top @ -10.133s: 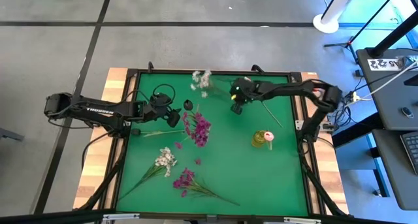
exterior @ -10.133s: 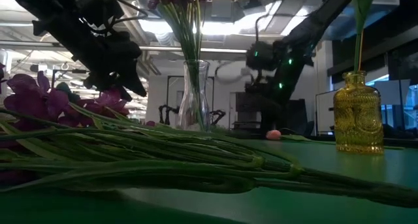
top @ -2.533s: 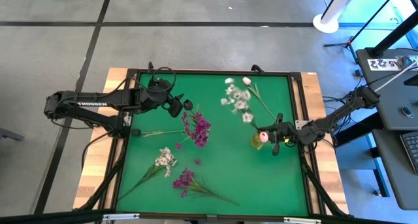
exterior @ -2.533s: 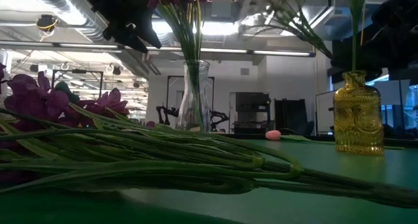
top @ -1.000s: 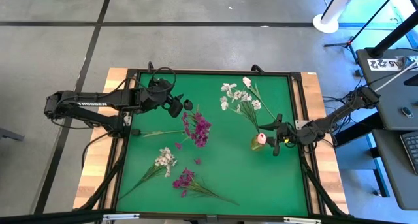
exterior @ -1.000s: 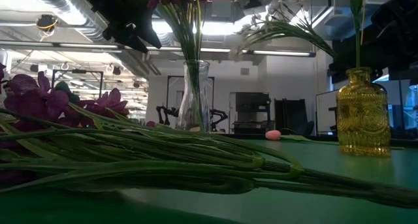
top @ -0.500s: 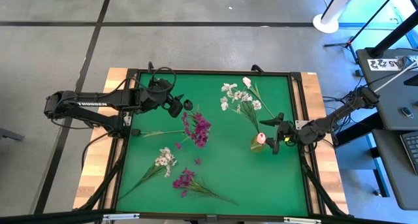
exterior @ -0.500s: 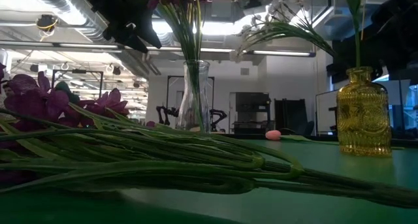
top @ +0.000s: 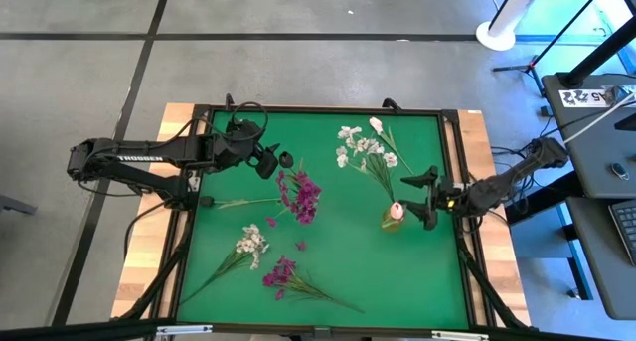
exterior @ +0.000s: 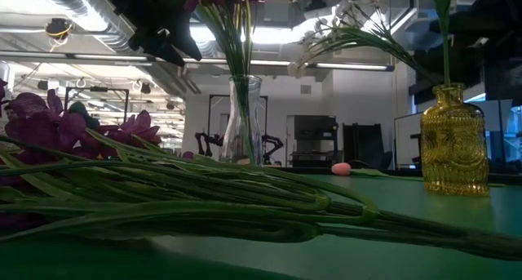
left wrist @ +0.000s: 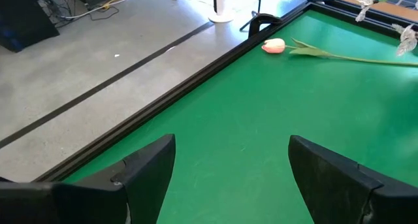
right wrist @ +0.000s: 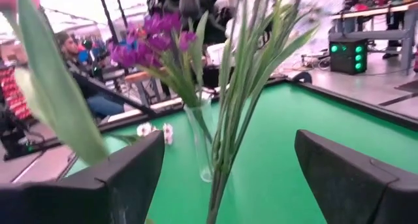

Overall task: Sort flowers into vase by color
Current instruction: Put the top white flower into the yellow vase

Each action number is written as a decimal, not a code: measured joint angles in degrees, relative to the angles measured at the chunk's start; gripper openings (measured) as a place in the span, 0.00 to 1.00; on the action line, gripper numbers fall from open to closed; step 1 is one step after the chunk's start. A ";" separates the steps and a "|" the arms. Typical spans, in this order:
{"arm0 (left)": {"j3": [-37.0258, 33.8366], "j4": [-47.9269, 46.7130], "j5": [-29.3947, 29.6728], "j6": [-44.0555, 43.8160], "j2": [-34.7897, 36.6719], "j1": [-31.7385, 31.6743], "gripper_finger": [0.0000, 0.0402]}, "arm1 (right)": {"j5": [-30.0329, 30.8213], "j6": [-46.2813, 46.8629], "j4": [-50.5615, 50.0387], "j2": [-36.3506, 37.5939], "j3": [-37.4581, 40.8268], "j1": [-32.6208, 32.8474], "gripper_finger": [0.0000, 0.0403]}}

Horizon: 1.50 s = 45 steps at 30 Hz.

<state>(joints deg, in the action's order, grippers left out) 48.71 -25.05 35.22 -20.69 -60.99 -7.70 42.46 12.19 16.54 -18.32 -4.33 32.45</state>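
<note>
standing spread wide, holding nothing, right gripper (top: 425,197) fingers flank small yellow glass vase (top: 392,219) near tabletop (top: 348,271) right edge; white blossom spray (top: 364,152) leans from vase beside pink tulip bud (top: 397,210), likely just dropped in. left gripper (top: 270,162) waits open, empty, by far-left rail. loose magenta sprays (top: 283,275), white spray (top: 250,244) lie front-left, open room around.

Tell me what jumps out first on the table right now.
The white spray leaning out of the yellow vase near the table's right side, beside a pink tulip, with the open right gripper just beside it. At centre, magenta flowers fill the clear vase; more sprays lie in front. The left gripper waits at the back left.
</note>
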 joint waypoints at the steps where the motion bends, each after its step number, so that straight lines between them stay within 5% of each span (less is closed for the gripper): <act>1: 0.00 0.01 0.00 -0.02 0.00 0.02 0.73 | 0.00 0.13 -1.06 0.63 -0.59 -0.42 0.85; 14: 0.00 0.10 0.01 -0.22 0.00 0.01 0.73 | -15.30 5.59 -21.72 -7.99 -18.16 -16.22 0.85; 21: 0.00 0.06 0.00 -0.22 0.00 0.02 0.73 | -26.10 5.77 -22.86 -17.28 -22.36 -24.49 0.85; 31: 0.00 0.04 0.00 -0.24 0.00 0.02 0.73 | -30.10 3.88 -22.92 -24.51 -24.71 -30.84 0.83; 45: 0.00 0.01 0.01 -0.24 0.00 0.02 0.73 | -33.60 1.35 -22.59 -23.47 -24.90 -31.38 0.33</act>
<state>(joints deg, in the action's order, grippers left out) 48.71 -25.04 35.24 -20.92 -60.99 -7.69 8.87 13.54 -6.05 -41.78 -29.23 1.06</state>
